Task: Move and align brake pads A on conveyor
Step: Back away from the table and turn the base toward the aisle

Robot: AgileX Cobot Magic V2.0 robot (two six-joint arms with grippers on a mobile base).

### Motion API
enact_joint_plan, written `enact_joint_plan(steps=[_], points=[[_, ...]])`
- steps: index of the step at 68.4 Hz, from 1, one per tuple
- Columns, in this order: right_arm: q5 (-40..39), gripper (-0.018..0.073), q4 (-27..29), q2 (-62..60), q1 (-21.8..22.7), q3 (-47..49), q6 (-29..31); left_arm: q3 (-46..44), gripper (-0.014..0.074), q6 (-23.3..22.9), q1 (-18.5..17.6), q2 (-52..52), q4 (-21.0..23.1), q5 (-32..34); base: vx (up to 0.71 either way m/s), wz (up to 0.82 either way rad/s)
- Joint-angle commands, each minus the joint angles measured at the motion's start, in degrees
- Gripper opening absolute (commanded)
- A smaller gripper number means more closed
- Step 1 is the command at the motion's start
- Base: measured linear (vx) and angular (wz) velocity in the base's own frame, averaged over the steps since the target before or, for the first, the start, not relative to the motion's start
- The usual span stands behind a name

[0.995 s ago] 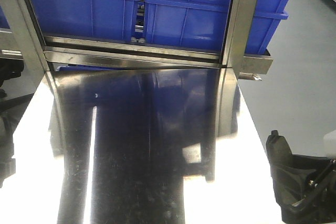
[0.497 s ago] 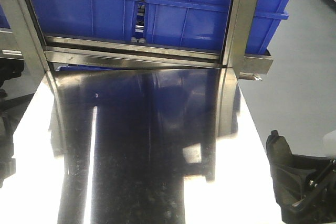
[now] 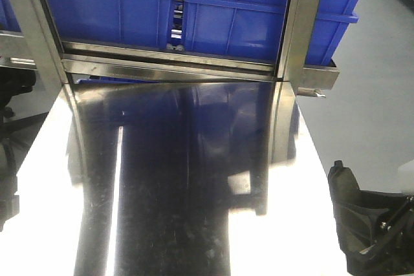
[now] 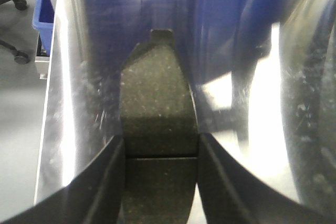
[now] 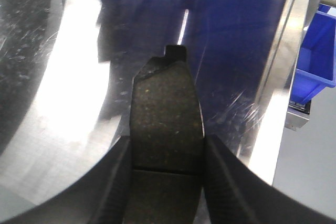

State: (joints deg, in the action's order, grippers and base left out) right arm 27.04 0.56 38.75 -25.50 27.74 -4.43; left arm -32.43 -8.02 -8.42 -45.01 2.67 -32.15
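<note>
Over steel tabletop, nothing gripped inside left pincer, nothing inside right pincer

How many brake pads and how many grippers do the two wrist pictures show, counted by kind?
Brake pads: 0
Grippers: 2, the left gripper and the right gripper, each shut
Total: 2
</note>
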Motion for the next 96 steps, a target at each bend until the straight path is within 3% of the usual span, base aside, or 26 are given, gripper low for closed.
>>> enact_joint_plan(steps=[1,35,96], points=[[-5.1,-0.0006,-0.2,-0.4,0.2,1.6,0.7,-1.8,0.0003,0.0,-0.2,0.7,0.2,4.5,-0.10,0.08],[-5.1,-0.0006,0.0,-0.4,0.4,1.6,0.7,-1.8,0.0003,0.0,-0.2,0.7,0.2,4.5,-0.15,0.23],[-5.2,-0.0006,0.0,-0.4,0.4,1.6,0.7,-1.8,0.0003,0.0,-0.2,0.7,0.2,4.5,-0.08,0.58]])
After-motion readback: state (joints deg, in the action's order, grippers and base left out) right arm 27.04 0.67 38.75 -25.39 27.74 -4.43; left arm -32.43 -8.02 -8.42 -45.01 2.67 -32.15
